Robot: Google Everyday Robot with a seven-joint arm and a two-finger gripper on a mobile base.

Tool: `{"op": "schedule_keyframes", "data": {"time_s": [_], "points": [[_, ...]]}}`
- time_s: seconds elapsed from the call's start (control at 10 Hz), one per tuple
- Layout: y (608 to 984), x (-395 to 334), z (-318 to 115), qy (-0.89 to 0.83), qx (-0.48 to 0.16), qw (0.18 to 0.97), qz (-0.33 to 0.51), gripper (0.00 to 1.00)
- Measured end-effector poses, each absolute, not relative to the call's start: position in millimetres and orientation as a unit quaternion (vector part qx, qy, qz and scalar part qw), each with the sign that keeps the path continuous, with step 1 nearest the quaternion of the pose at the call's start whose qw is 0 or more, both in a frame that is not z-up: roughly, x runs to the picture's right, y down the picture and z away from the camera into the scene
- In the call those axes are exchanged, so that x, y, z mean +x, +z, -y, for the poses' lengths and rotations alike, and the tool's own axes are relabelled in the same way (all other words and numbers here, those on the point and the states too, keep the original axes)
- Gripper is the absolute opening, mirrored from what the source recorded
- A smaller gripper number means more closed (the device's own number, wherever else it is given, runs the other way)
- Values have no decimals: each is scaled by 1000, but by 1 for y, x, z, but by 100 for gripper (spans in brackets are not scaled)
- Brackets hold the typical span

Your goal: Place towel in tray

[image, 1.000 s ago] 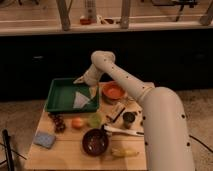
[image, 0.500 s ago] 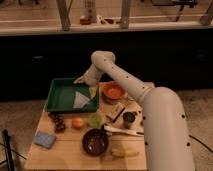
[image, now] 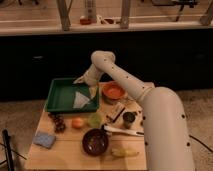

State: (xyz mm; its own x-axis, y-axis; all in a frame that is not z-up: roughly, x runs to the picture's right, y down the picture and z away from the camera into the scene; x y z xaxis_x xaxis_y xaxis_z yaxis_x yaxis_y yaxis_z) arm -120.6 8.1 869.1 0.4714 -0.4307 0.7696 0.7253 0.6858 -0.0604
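Note:
A pale folded towel (image: 81,100) lies inside the green tray (image: 57,95), near its right side. The tray sits at the back left of the wooden table (image: 70,155). My gripper (image: 86,85) hangs just above the tray's right part, right over the towel's upper corner. The white arm reaches in from the lower right and bends at an elbow (image: 102,59) above the tray.
Right of the tray stands an orange bowl (image: 113,91). In front are grapes (image: 57,123), an orange fruit (image: 77,123), a green cup (image: 94,120), a dark bowl (image: 95,141), a banana (image: 122,152), a blue sponge (image: 45,139), a dark cup (image: 129,118) and a white utensil (image: 122,131).

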Motion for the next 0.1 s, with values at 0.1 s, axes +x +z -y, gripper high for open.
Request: {"op": "schedule_keyframes", "data": {"time_s": [0.1], "points": [[869,-121,-8,-346,-194,836,380,80]]}}
